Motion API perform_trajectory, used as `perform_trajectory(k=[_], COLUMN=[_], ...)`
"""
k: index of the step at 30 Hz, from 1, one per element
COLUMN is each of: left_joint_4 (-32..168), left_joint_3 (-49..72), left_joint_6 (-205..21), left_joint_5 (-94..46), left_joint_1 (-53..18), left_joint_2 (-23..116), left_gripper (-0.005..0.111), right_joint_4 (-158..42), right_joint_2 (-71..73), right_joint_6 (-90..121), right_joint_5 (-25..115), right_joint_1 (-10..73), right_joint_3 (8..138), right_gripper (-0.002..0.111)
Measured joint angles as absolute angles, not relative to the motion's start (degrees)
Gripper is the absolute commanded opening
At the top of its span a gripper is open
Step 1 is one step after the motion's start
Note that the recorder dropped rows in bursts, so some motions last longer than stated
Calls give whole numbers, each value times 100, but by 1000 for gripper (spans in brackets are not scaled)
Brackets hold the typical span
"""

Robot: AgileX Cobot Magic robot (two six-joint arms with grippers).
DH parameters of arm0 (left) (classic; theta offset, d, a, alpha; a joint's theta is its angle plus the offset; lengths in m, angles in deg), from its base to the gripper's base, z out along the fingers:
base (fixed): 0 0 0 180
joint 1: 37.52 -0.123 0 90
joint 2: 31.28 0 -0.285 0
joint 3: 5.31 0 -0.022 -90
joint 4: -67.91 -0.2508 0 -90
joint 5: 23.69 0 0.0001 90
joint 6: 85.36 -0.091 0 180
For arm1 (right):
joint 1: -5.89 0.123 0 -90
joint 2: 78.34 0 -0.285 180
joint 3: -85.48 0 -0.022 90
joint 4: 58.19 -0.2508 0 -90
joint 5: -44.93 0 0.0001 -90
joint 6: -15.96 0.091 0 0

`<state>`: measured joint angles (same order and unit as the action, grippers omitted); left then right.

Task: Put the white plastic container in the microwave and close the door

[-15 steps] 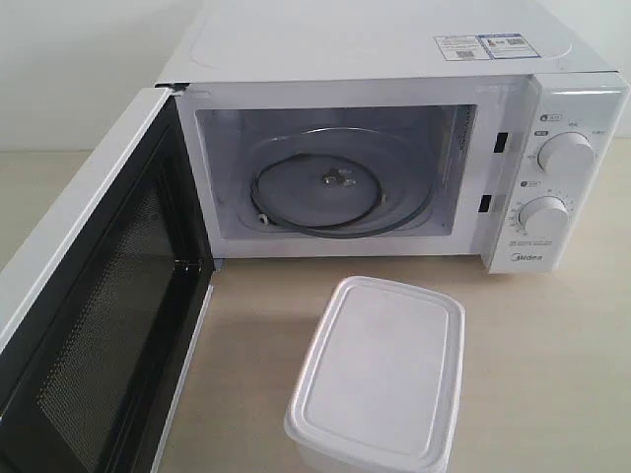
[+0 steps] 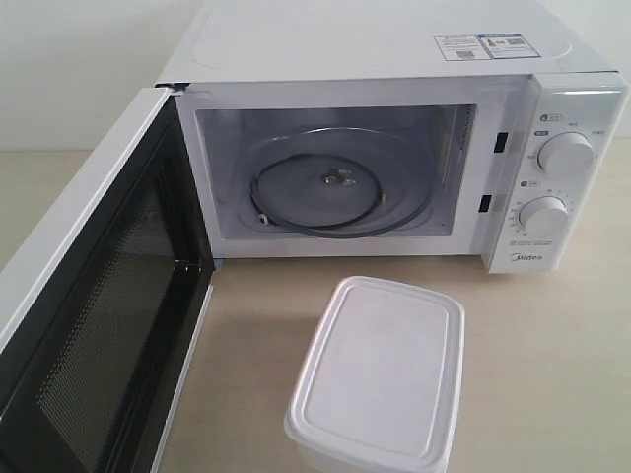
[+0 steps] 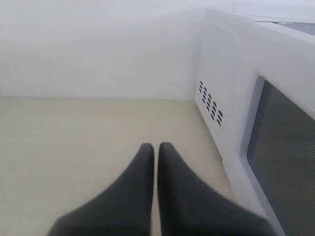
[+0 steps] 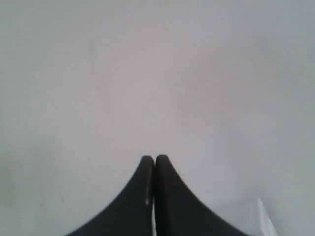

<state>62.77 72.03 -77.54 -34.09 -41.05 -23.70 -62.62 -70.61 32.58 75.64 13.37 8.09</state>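
Observation:
The white plastic container point(image 2: 380, 374) stands lidded on the tabletop in front of the microwave point(image 2: 394, 59). The door point(image 2: 94, 325) is swung wide open to the left, black mesh inner face showing, and the cavity holds only the glass turntable point(image 2: 335, 192). Neither arm appears in the exterior view. My left gripper point(image 3: 156, 147) is shut with nothing between its fingers, hovering over the table beside the microwave's vented side point(image 3: 216, 78) and the door's outer window point(image 3: 283, 157). My right gripper point(image 4: 154, 159) is shut and empty, facing a plain pale surface.
Two round dials point(image 2: 565, 153) sit on the microwave's right panel. The light wooden tabletop point(image 2: 552, 355) extends around the container. A white wall point(image 3: 98, 49) rises behind the table.

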Motion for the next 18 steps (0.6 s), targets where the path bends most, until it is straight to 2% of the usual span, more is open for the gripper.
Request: perform_trajectory(k=[2,4,7,11,18], left_joint_4=[6277,6277,6277,6277,6277], left_joint_3=[7203,7203,7203,7203,7203], left_joint_6=[-7754,-7754,-7754,-7754,-7754], left_joint_5=[-3409,-3409,-3409,-3409,-3409], left_joint_1=[-4105,-4105,-4105,-4105,-4105], left_joint_2=[-2370,-2370,-2370,-2370,-2370], left_gripper=[4,4,4,4,4], right_joint_4=[-6134,-5943,-5488,-5433,-5915], right_joint_2=[-7071,-7071,-6942,-6313,-5320], right_joint_6=[3453,3509,3509,3529,3554], right_joint_5=[8275,8051,6457,4300,1041], right_joint_1=[1337,1337,1337,1337,1337], right_joint_3=[949,1375,2806,3762,3996], right_gripper=[0,0,0,0,0])
